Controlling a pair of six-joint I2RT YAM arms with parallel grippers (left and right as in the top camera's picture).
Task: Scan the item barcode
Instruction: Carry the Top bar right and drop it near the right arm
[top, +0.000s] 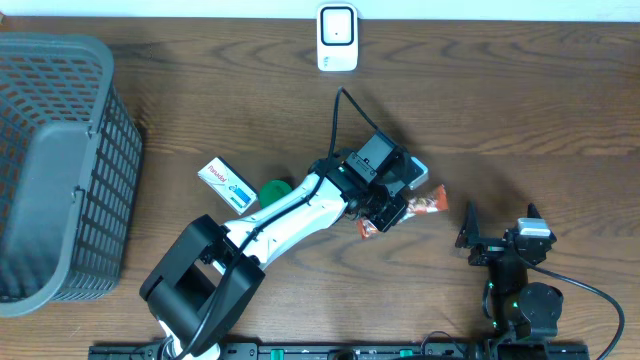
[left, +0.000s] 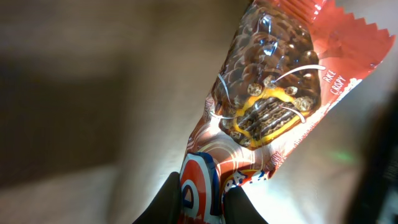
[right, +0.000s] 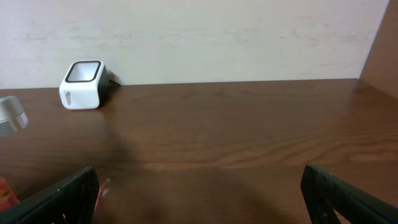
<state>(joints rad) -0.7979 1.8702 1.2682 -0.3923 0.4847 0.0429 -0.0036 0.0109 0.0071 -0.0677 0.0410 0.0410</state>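
Left jaws: pinched shut on the middle of the snack packet (left: 273, 93). The flat wrapper is nipped between the two dark fingers (left: 165, 202) at the bottom of the left wrist view.
Hold point: the filled middle, not the sealed end flap. The rest of the packet sticks out free beyond the jaws.
Packet: red foil-like wrapper with a clear window showing a puffed rice bar, and a zigzag-cut seal at the far end.
Where it is: near the middle of the table (top: 520, 110), at the tip of the left arm (top: 290, 210), which partly hides it from above. It is clear of the wood.
Handling, as a judgement: light, thin and crinkly. The film is slick and shiny, so it may slip or swivel in a pinch and throw glare at a reader. The bar inside is brittle, so squeezing the middle could crush it. The seal flap is the safer place to hold.
Barcode: none shows on the visible face. It is probably on the other side.
Scanner (top: 337, 38): small white unit at the far edge of the table, well apart from the packet.
Right jaws: spread wide and holding nothing, raised over the near right of the table, facing the scanner.
Other things: a white box with blue print (top: 228, 184) and a green round object (top: 275, 190) lie beside the left arm. A grey mesh basket (top: 110, 150) stands at the far left.
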